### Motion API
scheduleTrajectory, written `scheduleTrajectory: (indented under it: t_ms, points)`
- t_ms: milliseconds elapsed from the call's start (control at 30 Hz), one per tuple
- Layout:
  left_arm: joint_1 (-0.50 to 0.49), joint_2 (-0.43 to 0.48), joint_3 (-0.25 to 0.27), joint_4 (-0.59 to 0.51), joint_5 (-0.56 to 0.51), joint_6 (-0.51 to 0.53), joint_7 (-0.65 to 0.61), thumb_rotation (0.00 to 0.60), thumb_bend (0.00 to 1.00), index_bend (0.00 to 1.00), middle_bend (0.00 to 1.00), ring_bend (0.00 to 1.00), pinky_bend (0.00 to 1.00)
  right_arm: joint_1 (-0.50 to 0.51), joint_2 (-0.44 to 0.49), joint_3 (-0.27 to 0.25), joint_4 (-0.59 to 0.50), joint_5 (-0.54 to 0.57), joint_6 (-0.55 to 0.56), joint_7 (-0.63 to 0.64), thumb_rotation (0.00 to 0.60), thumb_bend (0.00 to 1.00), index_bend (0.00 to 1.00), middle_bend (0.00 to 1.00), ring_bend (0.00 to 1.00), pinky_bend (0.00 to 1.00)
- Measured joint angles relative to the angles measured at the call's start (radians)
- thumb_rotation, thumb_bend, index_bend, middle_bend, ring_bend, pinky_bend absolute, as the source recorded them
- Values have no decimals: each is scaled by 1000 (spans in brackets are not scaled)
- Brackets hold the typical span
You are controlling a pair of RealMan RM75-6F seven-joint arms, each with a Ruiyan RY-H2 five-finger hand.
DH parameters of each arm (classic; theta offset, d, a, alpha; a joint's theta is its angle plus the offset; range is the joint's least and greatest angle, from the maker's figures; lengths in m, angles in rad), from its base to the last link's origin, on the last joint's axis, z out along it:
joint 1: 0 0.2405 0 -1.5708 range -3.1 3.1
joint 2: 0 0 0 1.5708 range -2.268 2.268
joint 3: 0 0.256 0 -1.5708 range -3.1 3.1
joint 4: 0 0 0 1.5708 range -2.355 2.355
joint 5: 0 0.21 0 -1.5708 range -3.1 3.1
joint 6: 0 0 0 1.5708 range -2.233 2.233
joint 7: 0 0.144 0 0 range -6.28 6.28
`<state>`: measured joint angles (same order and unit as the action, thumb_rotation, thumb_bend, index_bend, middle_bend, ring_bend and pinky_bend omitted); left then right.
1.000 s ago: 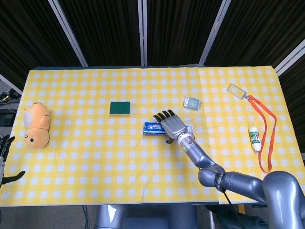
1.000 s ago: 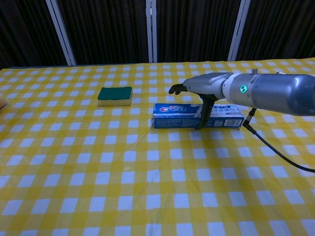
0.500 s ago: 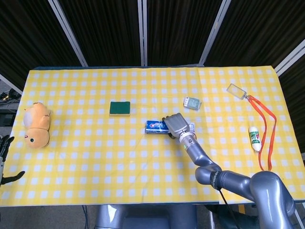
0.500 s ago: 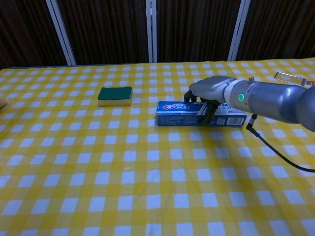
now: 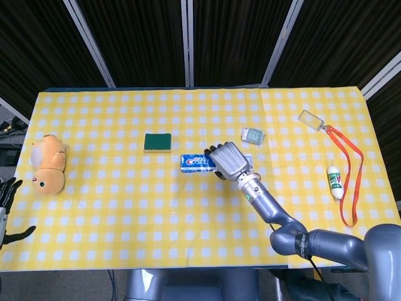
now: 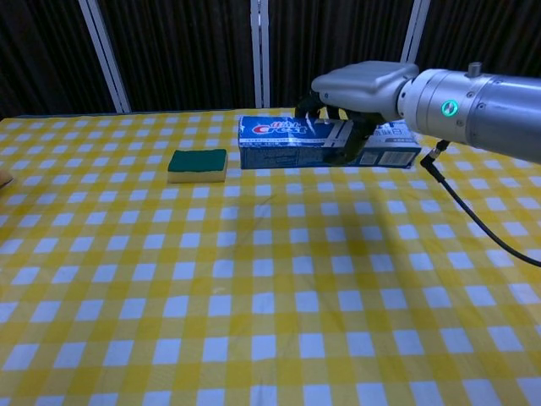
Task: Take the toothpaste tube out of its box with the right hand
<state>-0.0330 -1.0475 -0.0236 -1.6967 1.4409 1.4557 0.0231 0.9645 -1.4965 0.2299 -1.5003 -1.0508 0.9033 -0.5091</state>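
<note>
The blue and white toothpaste box (image 6: 287, 142) (image 5: 197, 162) hangs level above the yellow checked tablecloth, lifted well off it. My right hand (image 6: 359, 89) (image 5: 230, 160) grips the box from above around its middle, fingers curled over the far side and thumb on the near face. The box looks closed; no tube shows. My left hand (image 5: 7, 210) sits at the far left edge of the head view, off the table, fingers apart and holding nothing.
A green sponge (image 6: 198, 164) lies left of the box. In the head view an orange plush toy (image 5: 47, 164) sits at the left, a small packet (image 5: 253, 134) behind the hand, and a white bottle (image 5: 335, 182) with an orange lanyard (image 5: 351, 163) at the right.
My right hand closed over the box, then raised it off the cloth and carried it slightly left. The left hand barely moved.
</note>
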Motion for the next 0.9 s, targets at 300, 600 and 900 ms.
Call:
scheduleTrajectory:
  t_ms: [300,600,900]
  points:
    - [21,27,14,-20,54,52,-44,600,0,0,0,0,0,-71,84,104,-253,-6,122,216,600,415,545,608,518,595]
    - [35,40,23,-30,81,80,-63,600,0,0,0,0,0,-144,93,234,-380,179,141,544,600,360,550,598,517,478]
    - [35,41,24,-31,82,79,-64,600,0,0,0,0,0,-204,105,309,-411,262,75,789,600,373,554,592,514,463]
